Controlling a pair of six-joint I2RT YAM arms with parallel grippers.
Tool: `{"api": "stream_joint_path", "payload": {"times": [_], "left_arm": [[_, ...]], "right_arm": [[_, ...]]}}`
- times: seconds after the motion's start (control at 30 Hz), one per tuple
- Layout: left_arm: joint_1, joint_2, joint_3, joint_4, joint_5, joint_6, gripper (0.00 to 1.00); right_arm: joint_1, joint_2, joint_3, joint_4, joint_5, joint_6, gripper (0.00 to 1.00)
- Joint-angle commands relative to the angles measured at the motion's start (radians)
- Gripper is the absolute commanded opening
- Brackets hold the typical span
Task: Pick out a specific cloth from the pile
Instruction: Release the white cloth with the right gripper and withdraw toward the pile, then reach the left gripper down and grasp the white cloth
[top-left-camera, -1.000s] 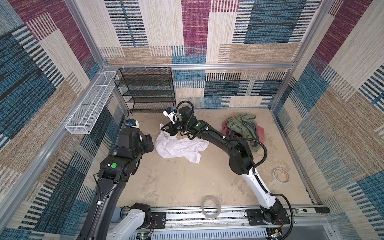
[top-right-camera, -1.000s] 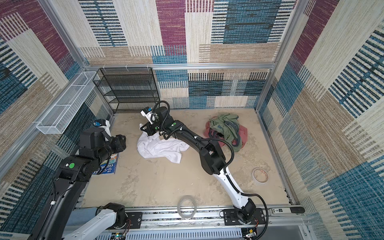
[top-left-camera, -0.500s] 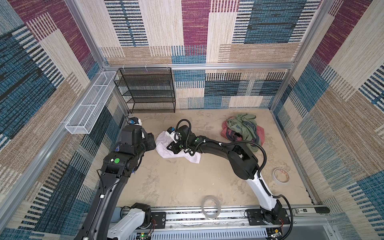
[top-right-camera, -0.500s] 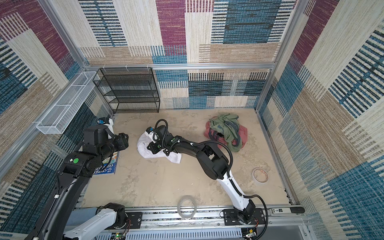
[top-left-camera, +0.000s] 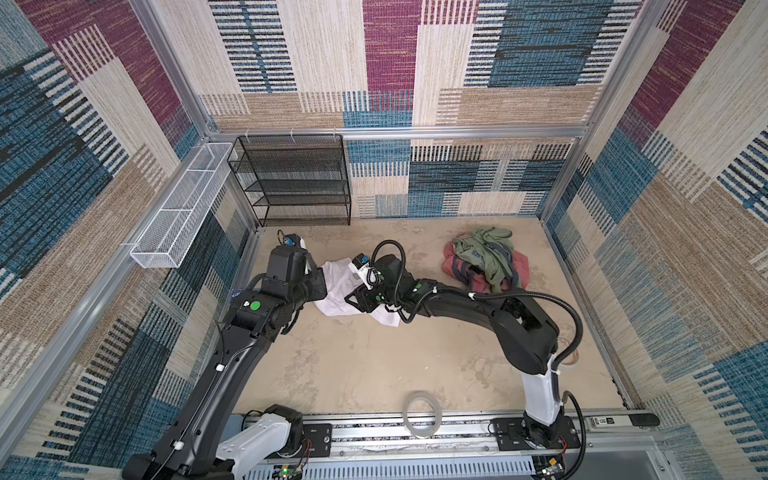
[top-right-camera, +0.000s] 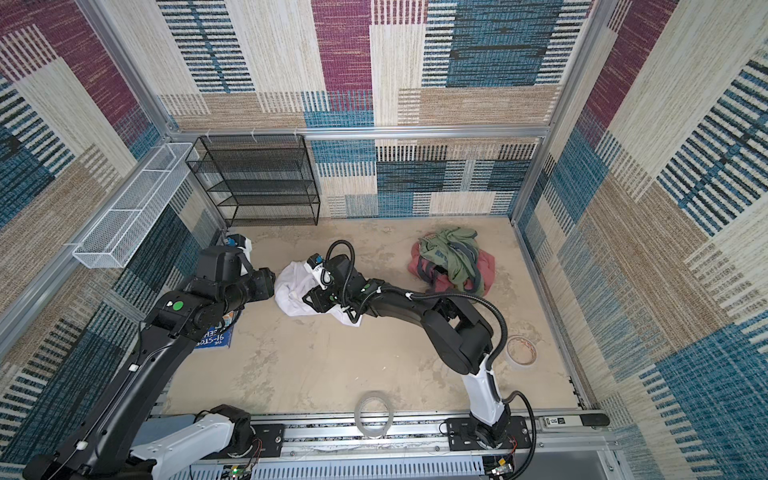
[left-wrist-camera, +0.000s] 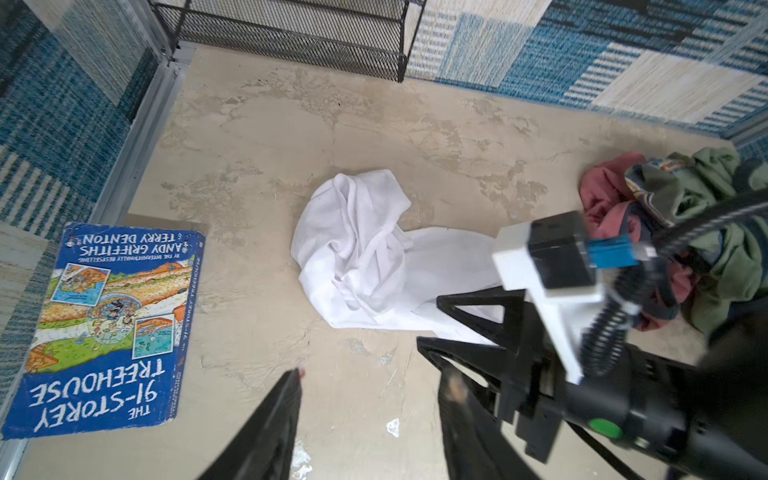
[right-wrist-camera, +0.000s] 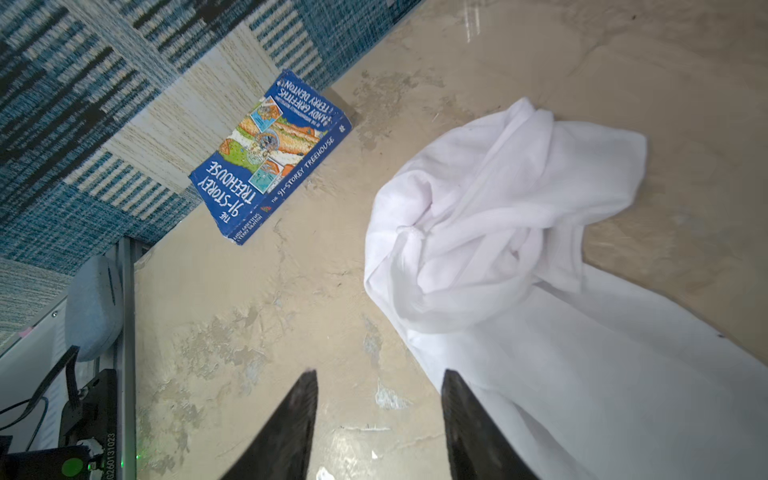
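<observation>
the white cloth (top-left-camera: 336, 284) lies crumpled left of centre, well apart from the olive, red-pink, navy-grey pile (top-left-camera: 486, 259) far right.

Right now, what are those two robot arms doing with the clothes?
The white cloth lies crumpled on the floor, apart from the pile. The right pincer is open at the cloth's edge and holds nothing. The left pincer is open too, hovering close beside the cloth, empty.
</observation>
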Motion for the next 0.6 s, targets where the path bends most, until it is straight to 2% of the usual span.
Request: {"api": "stream_joint_path", "payload": {"times": [0.0, 0.23, 0.37, 0.57], "left_arm": [[-0.036, 0.038, -0.006, 0.058, -0.009, 0.013, 0.57], [-0.137, 0.161, -0.027, 0.166, 0.072, -0.018, 0.57], [-0.216, 0.255, -0.031, 0.218, 0.079, -0.037, 0.57], [-0.304, 0.394, -0.024, 0.274, 0.097, -0.050, 0.59]], "right_arm": [[0.001, -0.104, -0.075, 0.036, 0.091, 0.022, 0.52], [-0.042, -0.330, -0.198, -0.063, 0.068, 0.056, 0.55], [-0.127, -0.458, -0.266, -0.095, 0.049, 0.107, 0.56], [-0.250, -0.599, -0.313, -0.160, 0.068, 0.096, 0.61]]}}
